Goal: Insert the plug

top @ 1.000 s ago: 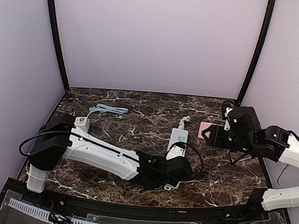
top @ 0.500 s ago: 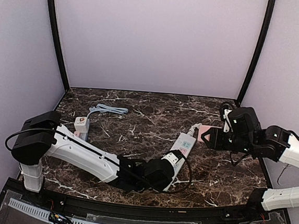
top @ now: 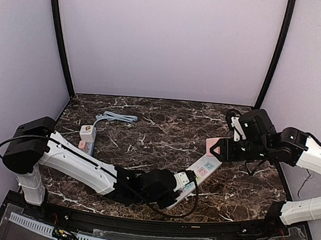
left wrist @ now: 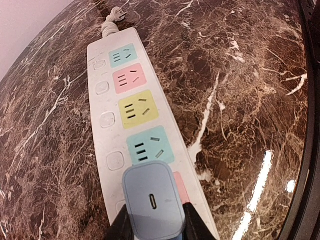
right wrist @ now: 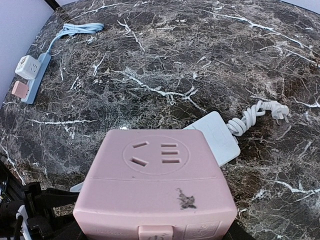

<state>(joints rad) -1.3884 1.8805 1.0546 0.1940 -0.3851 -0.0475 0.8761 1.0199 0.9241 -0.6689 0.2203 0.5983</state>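
Here, left hand (left wrist: 154, 226) clamped on the pale blue plug (left wrist: 153, 200) at the near end of the white power strip (left wrist: 99, 145) lying on the bench (left wrist: 240, 75), seating impossible to tell, and right hand (top: 225, 150) clamped on a pink socket cube (right wrist: 155, 190) raised near the strip's far end.

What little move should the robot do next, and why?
Probably lower the pink cube in the right gripper toward a free socket on the white power strip: it hangs over the strip's far end, and the left gripper grips the blue adapter at its near end.
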